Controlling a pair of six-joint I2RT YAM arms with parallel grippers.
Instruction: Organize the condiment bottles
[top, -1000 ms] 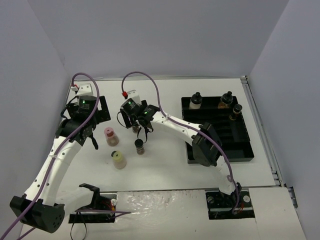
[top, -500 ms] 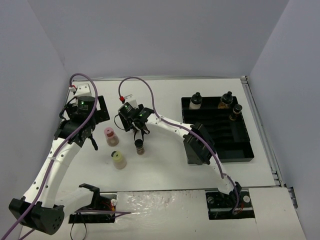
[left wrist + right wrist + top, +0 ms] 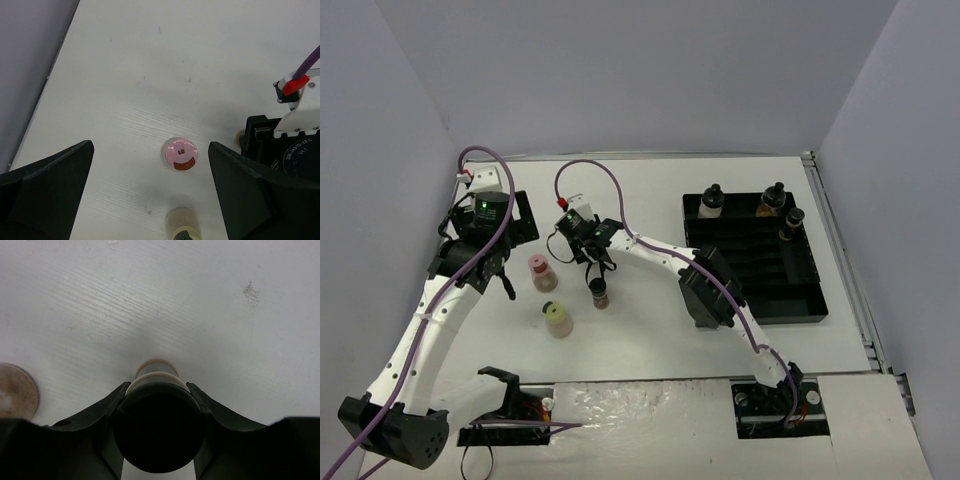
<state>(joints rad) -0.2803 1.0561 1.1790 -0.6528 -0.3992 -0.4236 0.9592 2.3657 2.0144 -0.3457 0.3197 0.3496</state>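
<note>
Right wrist shows the right pincer (image 3: 156,390) squeezing a black-capped jar (image 3: 158,432). Held only near its cap, it might slip and tip. Meanwhile the left pincer (image 3: 151,147) is wide.

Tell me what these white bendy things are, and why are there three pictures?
They are two robot arms bolted to a white table. Each ends in a two-finger claw called a gripper. The big picture looks down from above. The other two come from little cameras on the wrists, so you see the fingers up close. On the table stand a pink-capped clear jar, a pale-yellow-capped jar and a black-capped jar with brown contents. Three more black-capped jars stand at the far end of a black slotted plastic tray. The left gripper hangs wide open near the pink one, holding nothing. The right gripper is shut on a black-capped jar with a pale neck.
</note>
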